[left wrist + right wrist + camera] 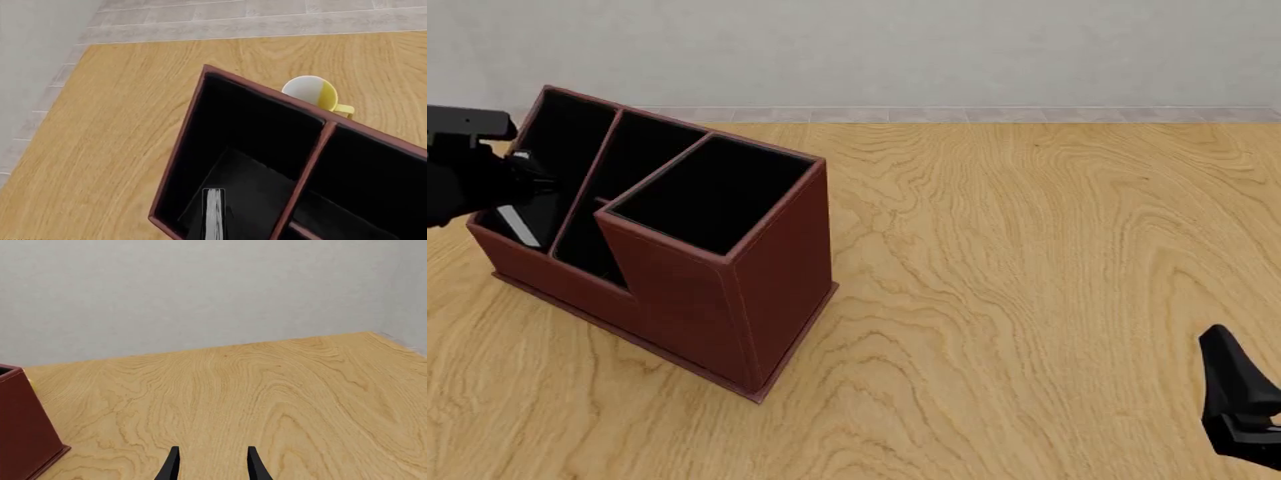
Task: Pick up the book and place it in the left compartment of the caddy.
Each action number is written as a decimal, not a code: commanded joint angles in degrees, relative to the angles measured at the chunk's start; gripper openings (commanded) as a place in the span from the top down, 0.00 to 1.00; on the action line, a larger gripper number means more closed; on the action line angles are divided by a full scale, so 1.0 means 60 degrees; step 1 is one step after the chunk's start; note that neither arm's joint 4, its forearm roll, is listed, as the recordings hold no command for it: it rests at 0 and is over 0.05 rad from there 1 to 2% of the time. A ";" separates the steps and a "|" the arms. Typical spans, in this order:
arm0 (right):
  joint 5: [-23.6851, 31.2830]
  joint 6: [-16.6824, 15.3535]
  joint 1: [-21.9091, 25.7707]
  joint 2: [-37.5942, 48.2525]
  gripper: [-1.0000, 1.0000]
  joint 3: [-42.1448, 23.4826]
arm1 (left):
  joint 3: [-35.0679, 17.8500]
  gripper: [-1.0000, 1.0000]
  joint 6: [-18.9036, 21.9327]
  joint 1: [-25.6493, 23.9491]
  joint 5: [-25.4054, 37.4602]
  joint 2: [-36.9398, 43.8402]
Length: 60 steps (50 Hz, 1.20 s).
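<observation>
The dark red-brown caddy point(747, 290) stands at the table's left, its tall square section nearest me. My left gripper point(510, 195) hangs over the left compartment point(561, 140), the long narrow black-lined slot at the far left. It is shut on the book point(518, 226), whose white page edge slants down inside that slot. In the left wrist view the book point(213, 215) shows edge-on, low within the left compartment point(247, 130) of the caddy point(175, 160); the dark fingers blend with the lining. My right gripper point(212, 465) stays open and empty near the table's front right point(1241, 400).
A white and yellow mug point(312, 92) stands on the table just beyond the caddy's far wall, hidden in the front view. A corner of the caddy point(20, 440) shows in the right wrist view. The table's far edge meets a grey wall.
</observation>
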 commanded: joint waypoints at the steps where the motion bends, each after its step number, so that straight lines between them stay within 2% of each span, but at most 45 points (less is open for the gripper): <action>1: 0.0055 0.0027 -0.0015 -0.0058 0.00 0.0000 | -0.0160 1.00 0.0050 0.0091 -0.0164 0.0184; 60: 0.0001 0.0043 0.0002 0.0001 0.00 -0.0001 | -0.0244 1.00 -0.0127 -0.0025 -0.0374 0.0822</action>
